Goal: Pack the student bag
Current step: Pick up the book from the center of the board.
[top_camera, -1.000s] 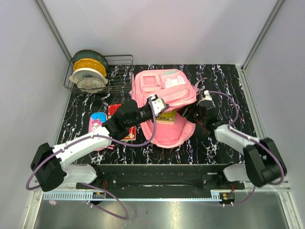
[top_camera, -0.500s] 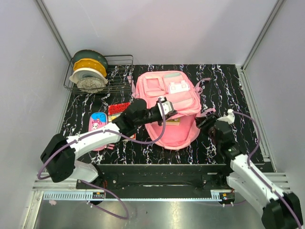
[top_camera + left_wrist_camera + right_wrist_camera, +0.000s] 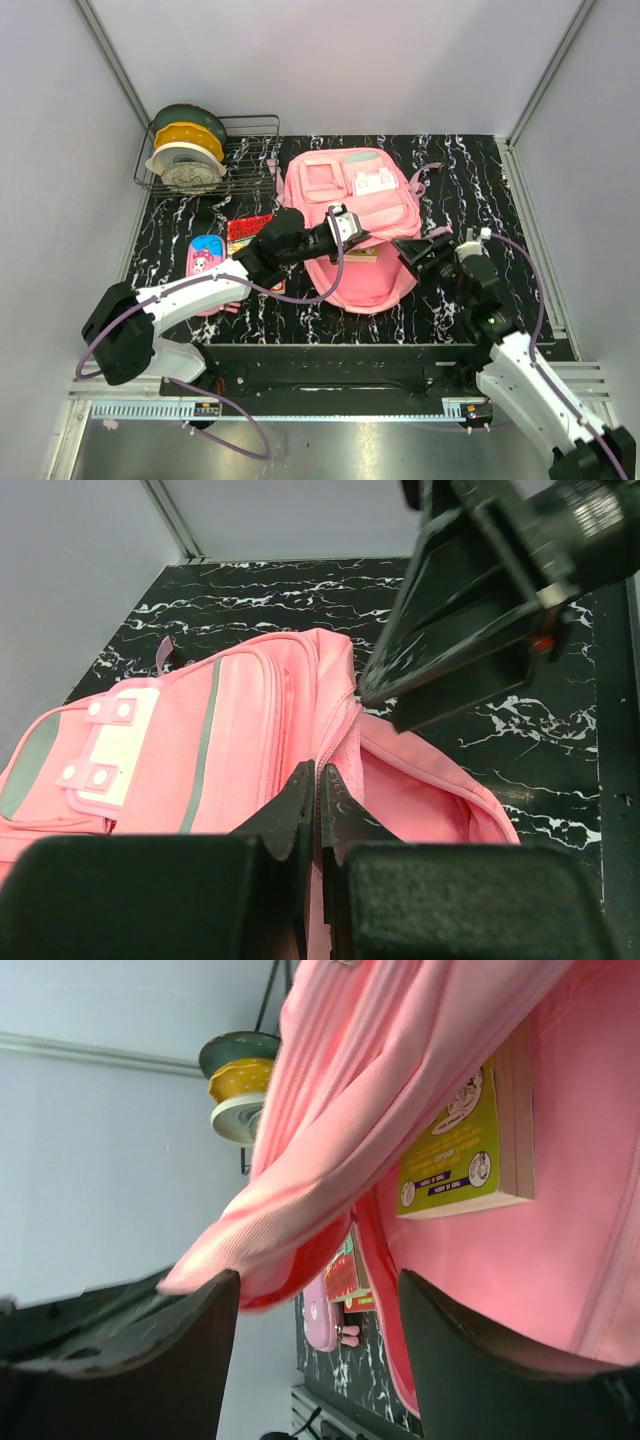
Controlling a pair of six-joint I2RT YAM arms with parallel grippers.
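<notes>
The pink student bag [image 3: 355, 195] lies flat in the middle of the table with its front pockets up. My left gripper [image 3: 350, 228] is shut on the zipper edge of the bag's top flap [image 3: 335, 735] and holds it lifted. A yellow-green book [image 3: 362, 255] lies inside the opening and shows in the right wrist view [image 3: 465, 1150]. My right gripper [image 3: 420, 252] is open and empty, just right of the opening and pointing into it; the raised flap [image 3: 330, 1160] hangs above the gap between its fingers [image 3: 320, 1300].
A wire rack [image 3: 255, 150] with plates [image 3: 188, 150] stands at the back left. A red book [image 3: 250, 228] and a pink-and-blue pencil case [image 3: 205, 255] lie left of the bag. Grey walls enclose the table.
The right arm has risen at the bag's right side, then edged left toward the opening. The bag has settled flatter; the left gripper still holds the flap.
</notes>
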